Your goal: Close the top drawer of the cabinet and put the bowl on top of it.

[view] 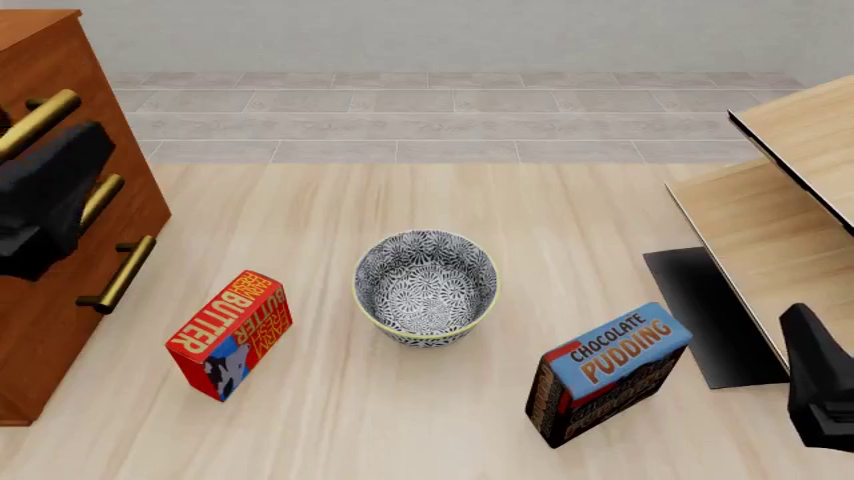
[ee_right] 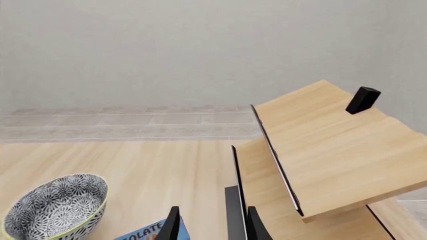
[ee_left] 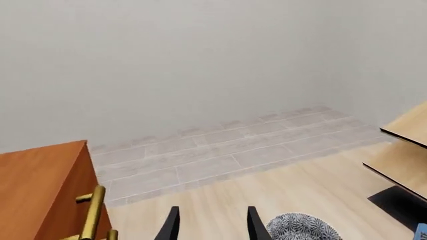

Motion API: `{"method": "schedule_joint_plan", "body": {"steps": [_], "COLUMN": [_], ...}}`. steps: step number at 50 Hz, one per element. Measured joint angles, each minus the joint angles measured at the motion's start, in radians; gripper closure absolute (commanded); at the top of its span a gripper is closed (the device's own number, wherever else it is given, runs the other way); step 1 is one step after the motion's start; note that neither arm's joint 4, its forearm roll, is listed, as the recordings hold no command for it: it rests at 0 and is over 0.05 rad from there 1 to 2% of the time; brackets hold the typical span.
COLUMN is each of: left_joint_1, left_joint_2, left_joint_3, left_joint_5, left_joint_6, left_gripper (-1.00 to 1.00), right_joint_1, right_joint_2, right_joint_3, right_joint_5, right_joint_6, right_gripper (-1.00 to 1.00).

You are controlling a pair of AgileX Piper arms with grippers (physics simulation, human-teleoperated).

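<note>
Bowl (view: 424, 287) is sitting mid-surface between two boxes, not yet on the cabinet (view: 54, 260); top drawer (view: 30, 90) is looking closed or nearly; both arms' jaws are standing slightly parted, gripping nothing.

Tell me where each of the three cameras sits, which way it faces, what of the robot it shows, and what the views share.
Front view: above and behind the arms, looking forward and down at the bowl, cabinet and both boxes; both arms show at the edges.
Left wrist view: behind the left gripper, facing the cabinet's corner, floor and wall.
Right wrist view: behind the right gripper, facing pale wood furniture.
Shared: the bowl shows in all three.
</note>
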Motion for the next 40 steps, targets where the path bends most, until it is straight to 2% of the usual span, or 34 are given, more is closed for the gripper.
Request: {"method": "schedule_joint_plan", "body": {"steps": [18, 32, 40], "left_joint_1": [-0.068, -0.107, -0.119], "left_joint_2": [0.228, 0.397, 0.488], "left_joint_3": [-0.186, -0.299, -0.369], "left_joint_5": [0.083, 0.148, 0.189], "left_joint_6": [0.006, 0.039, 0.030], "left_gripper": [-1.00, -1.00, -1.00], "right_joint_1": [-0.001, 0.000, -0.001], "right_joint_2": [0.001, 0.001, 0.000], "right_joint_3": [-0.001, 0.000, 0.000], "right_joint_5": [0.000, -0.001, 0.000], "right_joint_6": [-0.002, -0.006, -0.006], "right_gripper": [-1.00, -1.00, -1.00]}}
